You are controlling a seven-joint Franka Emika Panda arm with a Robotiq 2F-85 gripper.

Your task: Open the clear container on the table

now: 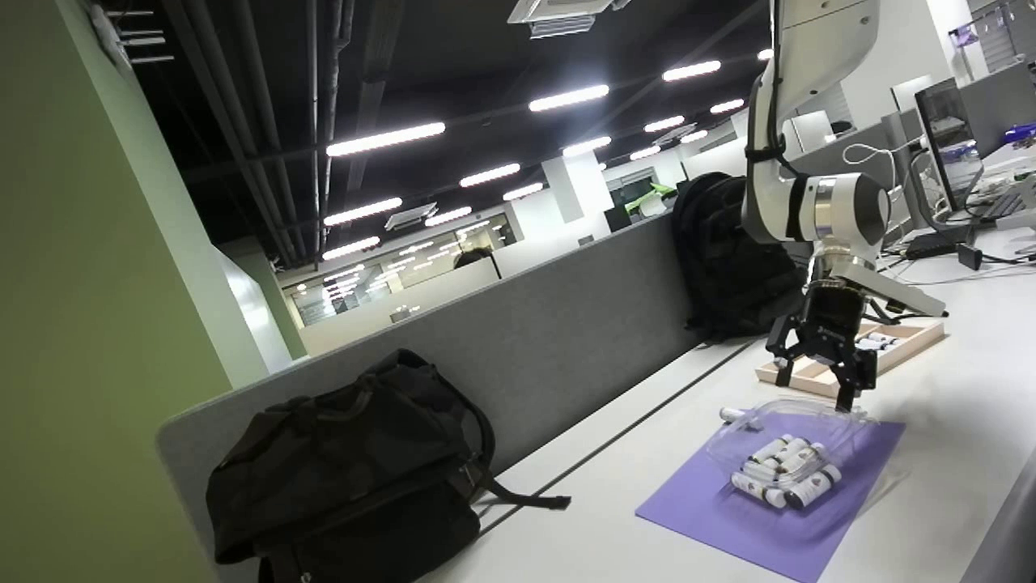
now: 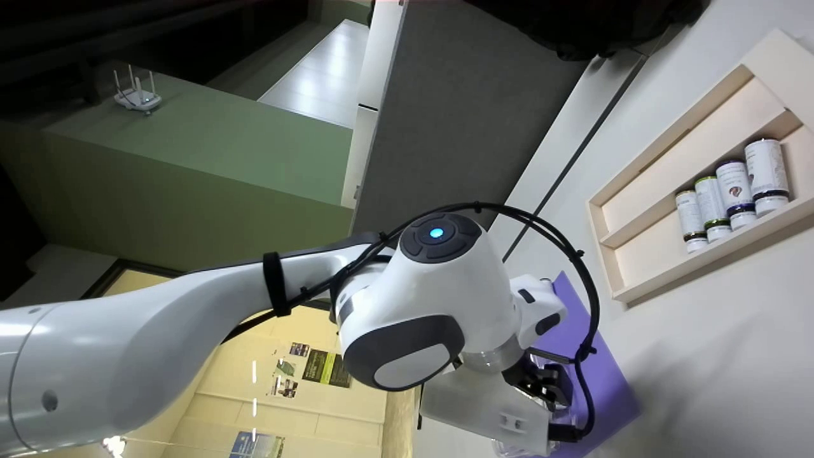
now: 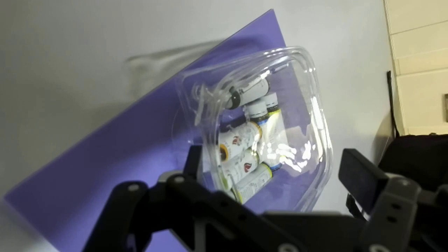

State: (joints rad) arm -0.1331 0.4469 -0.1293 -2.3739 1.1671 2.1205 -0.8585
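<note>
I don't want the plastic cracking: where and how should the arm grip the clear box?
Probably pinch the rim of the clear box from above, on the side facing the wooden tray: that edge stands raised above the purple sheet, with the end effector nearby.

We find the clear container (image 3: pixel 306 154) mostly hidden by the arm (image 2: pixel 439 299) in an exterior view, whose edge crops the wooden tray (image 2: pixel 706 149).

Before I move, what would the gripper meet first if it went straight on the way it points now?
Most likely the clear container: the open gripper points down towards it, though any gap between them is hard to judge.
</note>
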